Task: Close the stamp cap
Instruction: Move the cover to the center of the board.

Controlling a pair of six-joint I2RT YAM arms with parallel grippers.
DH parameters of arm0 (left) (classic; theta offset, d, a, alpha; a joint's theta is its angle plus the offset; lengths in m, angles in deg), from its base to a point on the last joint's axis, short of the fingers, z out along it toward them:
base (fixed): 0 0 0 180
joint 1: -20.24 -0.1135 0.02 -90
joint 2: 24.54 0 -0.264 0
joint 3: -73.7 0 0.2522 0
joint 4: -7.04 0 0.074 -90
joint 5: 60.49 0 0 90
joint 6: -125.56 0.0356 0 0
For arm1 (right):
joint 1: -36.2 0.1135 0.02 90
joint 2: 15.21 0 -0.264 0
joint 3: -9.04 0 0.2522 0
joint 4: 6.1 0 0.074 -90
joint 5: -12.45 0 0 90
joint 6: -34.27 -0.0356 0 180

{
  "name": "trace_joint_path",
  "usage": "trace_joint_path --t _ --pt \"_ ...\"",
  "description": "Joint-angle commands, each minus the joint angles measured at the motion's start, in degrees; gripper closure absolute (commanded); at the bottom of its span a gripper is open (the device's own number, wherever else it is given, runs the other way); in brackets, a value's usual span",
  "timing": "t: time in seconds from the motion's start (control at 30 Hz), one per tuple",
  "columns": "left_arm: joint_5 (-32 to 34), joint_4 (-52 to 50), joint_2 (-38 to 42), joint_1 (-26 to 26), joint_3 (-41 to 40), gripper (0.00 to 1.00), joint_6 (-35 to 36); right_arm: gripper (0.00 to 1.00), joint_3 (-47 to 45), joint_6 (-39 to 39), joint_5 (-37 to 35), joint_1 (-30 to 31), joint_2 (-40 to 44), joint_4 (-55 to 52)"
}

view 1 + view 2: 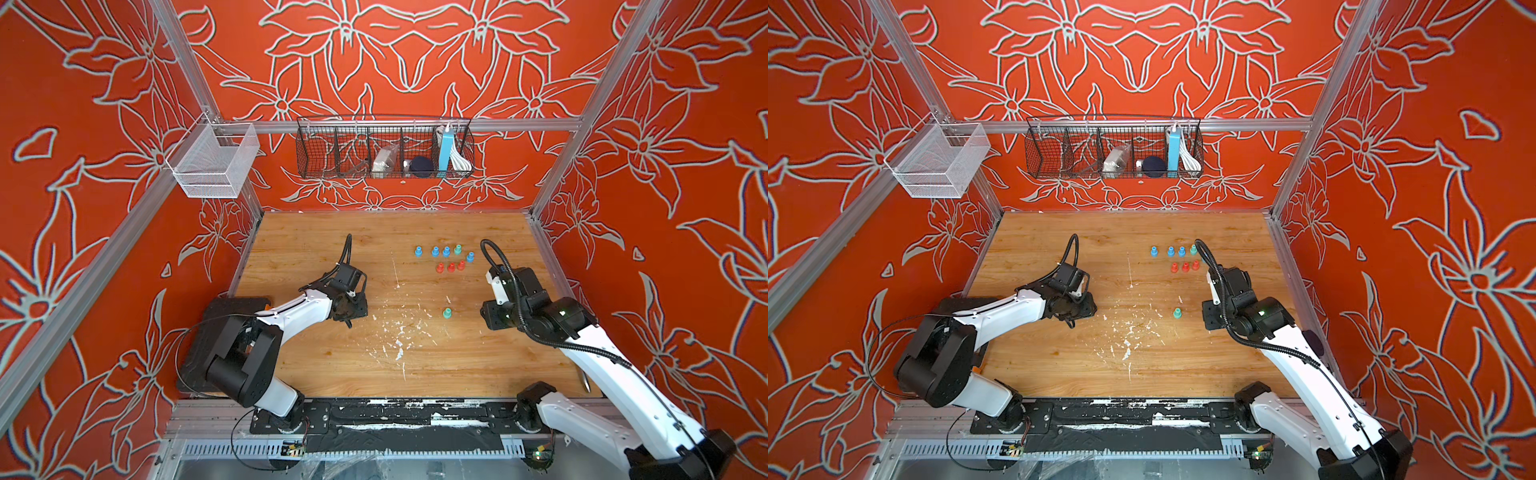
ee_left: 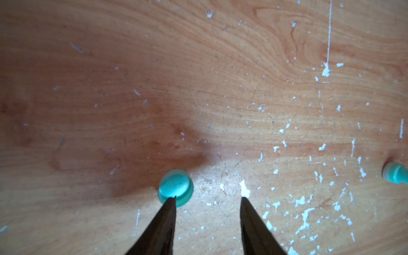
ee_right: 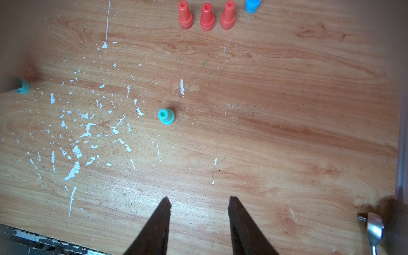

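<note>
Across the wooden tabletop (image 1: 299, 249), white flecks (image 3: 77, 152) and thin scratches are scattered, densest at the centre and towards the near edge. Three sides are enclosed by red floral walls (image 1: 415, 62), carried on an aluminium frame (image 1: 519, 124). A black wire basket (image 1: 316, 153) with a few items in its right-hand compartments is hung on the back rail. A white mesh basket (image 1: 208, 170) is hung at the left corner post.

The teal stamp (image 1: 447, 313) is stood upright and alone right of the table's centre, seen in both top views. The teal cap (image 2: 176, 187) is laid flat on the wood, well apart from the stamp, on the left arm's side. It is hidden under the arm in both top views.

Left gripper (image 2: 208, 197): the fingers are parted by a fairly narrow gap and nothing is gripped between them. One fingertip (image 2: 173, 201) is overlapped with the cap's rim. Whether contact is made cannot be told.

Right gripper (image 3: 198, 198): the fingers are parted about as much, and only bare wood is seen between them. It is held above the table near the stamp, to its right, with a clear gap.

Blue stamps (image 1: 435, 251) and a second teal stamp (image 1: 457, 249) are lined up at the far right. Three red stamps (image 3: 207, 17) are set in a row just in front. A metal spoon (image 3: 374, 227) is seen at the table's right edge.
</note>
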Motion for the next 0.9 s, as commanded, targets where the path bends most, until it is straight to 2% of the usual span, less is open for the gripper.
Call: trace_joint_path --t 0.0,0.37,0.73,0.87 --pt "-0.54 1.60 -1.79 0.35 -0.79 0.53 -0.69 0.54 -0.58 -0.79 -0.81 0.33 0.06 0.11" --pt "-1.01 3.40 -4.99 1.49 -1.02 0.53 -1.46 0.54 -0.77 -0.92 -0.72 0.33 0.09 0.64" --pt "-2.16 6.76 -11.88 9.97 2.75 0.53 -6.11 0.54 -0.91 -1.16 -1.03 0.33 0.84 0.74" --pt "-2.11 7.65 -15.84 14.15 7.16 0.53 -8.29 0.54 -1.03 -1.25 -0.99 0.33 0.98 0.91"
